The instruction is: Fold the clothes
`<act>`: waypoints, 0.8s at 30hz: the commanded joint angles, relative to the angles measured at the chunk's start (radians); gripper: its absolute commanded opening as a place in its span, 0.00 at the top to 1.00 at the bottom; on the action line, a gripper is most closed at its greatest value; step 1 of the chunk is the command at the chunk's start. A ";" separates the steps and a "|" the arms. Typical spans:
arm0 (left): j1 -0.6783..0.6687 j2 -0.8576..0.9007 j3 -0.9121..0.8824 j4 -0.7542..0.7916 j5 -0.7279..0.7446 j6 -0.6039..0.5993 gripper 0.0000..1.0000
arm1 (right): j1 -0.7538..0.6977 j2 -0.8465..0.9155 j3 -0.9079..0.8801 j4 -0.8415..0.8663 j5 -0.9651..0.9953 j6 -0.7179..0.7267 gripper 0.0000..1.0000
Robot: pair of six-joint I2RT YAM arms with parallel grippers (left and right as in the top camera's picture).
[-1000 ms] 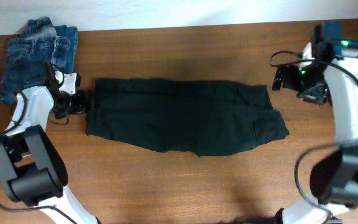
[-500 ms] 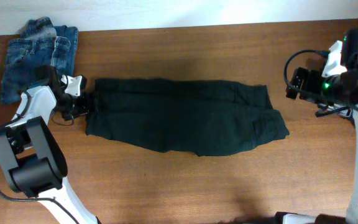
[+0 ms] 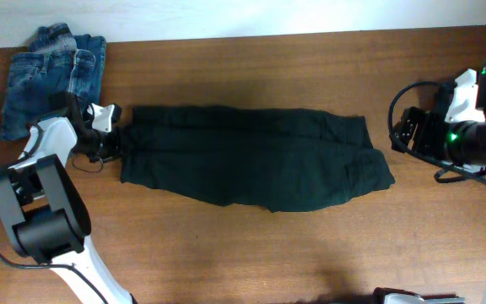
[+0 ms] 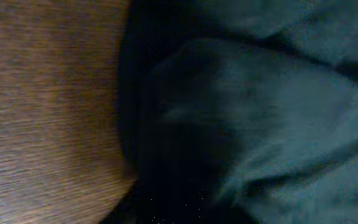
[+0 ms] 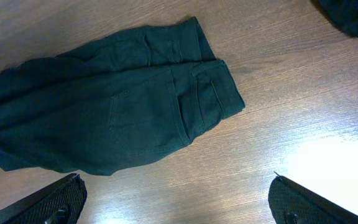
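Dark green trousers lie flat and lengthwise across the wooden table, waist to the right and leg ends to the left. My left gripper sits on the leg ends at the left edge. In the left wrist view bunched cloth fills all but the left third of the frame right up to the jaws and hides the fingers. My right gripper hangs off the waist end, raised and apart from the cloth. In the right wrist view it stands open over bare wood, with the trousers' waist and back pocket beyond it.
Folded blue jeans lie at the back left corner, just behind my left arm. A dark shape shows in the top right corner of the right wrist view. Bare wood runs along the table's front.
My left gripper slid right onto the trousers' leg ends and closed there, nudging that edge slightly right. My right arm swung away to the right and lifted.
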 commanded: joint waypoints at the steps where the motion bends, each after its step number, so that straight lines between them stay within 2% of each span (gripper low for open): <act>1: -0.008 0.042 -0.023 -0.005 0.014 0.010 0.97 | -0.006 -0.026 0.017 -0.001 -0.015 -0.008 0.01; 8: -0.002 0.042 -0.019 -0.011 -0.011 0.009 0.99 | -0.006 -0.026 0.017 -0.004 -0.014 -0.008 0.01; 15: 0.066 0.042 0.092 -0.157 -0.164 -0.021 0.99 | -0.006 -0.026 0.016 -0.004 -0.011 -0.019 0.01; 24: 0.095 0.025 0.272 -0.291 -0.183 -0.036 0.99 | -0.006 -0.025 0.016 -0.004 -0.011 -0.019 0.01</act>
